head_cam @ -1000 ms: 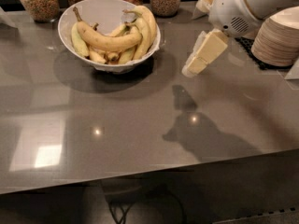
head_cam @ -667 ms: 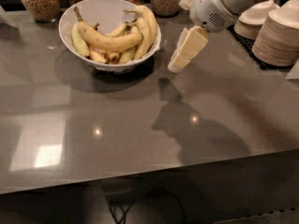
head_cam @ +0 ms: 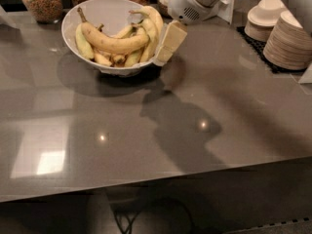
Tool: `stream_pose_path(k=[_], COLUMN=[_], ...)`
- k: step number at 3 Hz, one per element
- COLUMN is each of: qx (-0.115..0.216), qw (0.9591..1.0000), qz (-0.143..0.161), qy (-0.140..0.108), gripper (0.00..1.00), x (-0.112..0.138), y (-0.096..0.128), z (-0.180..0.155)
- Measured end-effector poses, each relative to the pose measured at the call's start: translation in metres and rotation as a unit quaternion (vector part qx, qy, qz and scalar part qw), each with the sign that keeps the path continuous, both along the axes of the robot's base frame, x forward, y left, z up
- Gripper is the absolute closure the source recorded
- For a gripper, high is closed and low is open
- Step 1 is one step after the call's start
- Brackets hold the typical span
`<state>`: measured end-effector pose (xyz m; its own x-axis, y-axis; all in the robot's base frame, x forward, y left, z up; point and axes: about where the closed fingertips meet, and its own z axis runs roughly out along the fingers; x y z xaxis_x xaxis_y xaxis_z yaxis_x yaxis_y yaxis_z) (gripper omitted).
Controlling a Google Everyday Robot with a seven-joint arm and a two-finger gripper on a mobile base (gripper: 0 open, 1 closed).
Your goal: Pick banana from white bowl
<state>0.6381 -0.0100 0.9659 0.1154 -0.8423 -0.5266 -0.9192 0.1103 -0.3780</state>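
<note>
The white bowl (head_cam: 100,11) stands at the back left of the grey counter and holds several bananas. The banana (head_cam: 113,41), long, curved and yellow with a dark stem, lies across the top of the pile. My gripper (head_cam: 168,45) hangs from the white arm (head_cam: 195,1) at the bowl's right rim, its cream-coloured fingers pointing down and left, just right of the bananas. It holds nothing that I can see.
Glass jars of grain (head_cam: 41,1) stand behind the bowl. Stacks of beige paper plates (head_cam: 290,43) and small bowls (head_cam: 265,16) sit on a black mat at the back right. The counter's front edge (head_cam: 156,186) runs across the lower part of the view.
The gripper has moved left from the middle of the counter to the bowl's right rim. The bowl and bananas have not moved.
</note>
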Motion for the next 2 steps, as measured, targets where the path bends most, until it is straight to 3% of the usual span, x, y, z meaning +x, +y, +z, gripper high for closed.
stream_pose_path(k=[1, 2], qx=[0.013, 0.014], qw=[0.9997, 0.9997], qz=[0.021, 0.021], qy=[-0.001, -0.001], gripper=[0.0, 0.0], x=[0.0485, 0.0486], y=[0.0479, 0.0481], z=[0.0084, 0.0083])
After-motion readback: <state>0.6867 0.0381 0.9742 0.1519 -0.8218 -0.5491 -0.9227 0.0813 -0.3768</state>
